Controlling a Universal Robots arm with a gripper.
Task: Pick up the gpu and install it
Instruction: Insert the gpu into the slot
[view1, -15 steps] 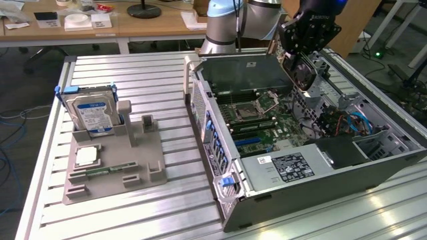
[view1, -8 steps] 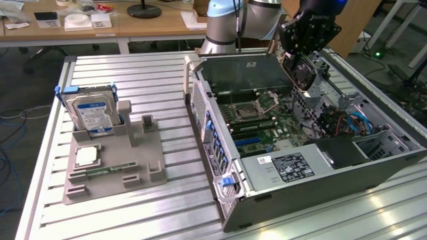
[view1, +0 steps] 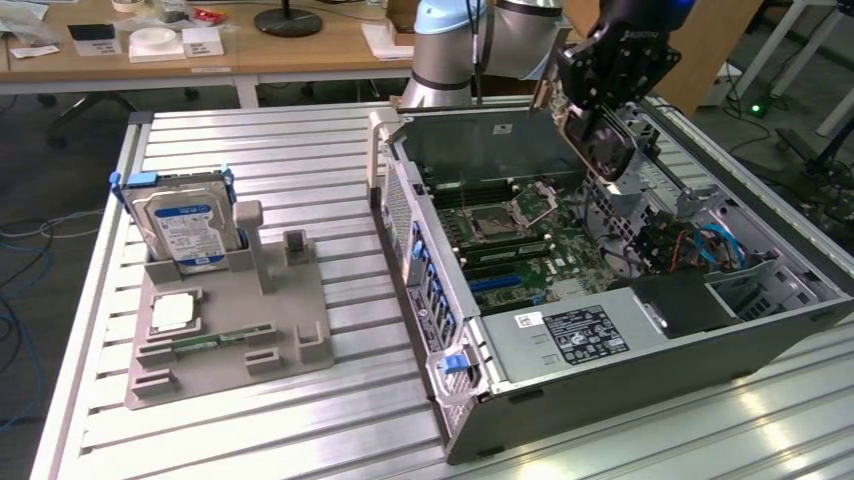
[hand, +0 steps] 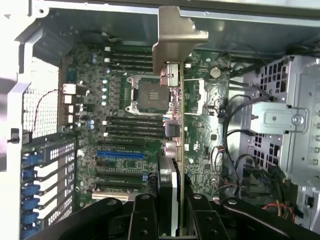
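Gpu lifted, not yet seated

On the exterior view's left you have the grey parts stand (view1: 287, 320), which holds the hard drive (view1: 187, 228) upright and a memory stick (view1: 200, 343) lying flat. To its right, the open computer case (view1: 627, 375) shows its motherboard (view1: 514, 235), blue slot (hand: 120, 155) bare. Above it, the gripper (view1: 603, 112) clamps the gpu (view1: 607, 150), hanging clear of the board. Pickup looks done; seating is left.

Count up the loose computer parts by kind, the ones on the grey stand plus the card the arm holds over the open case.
Hard drive: 1
Processor chip: 1
Memory stick: 1
gpu: 1
Total: 4
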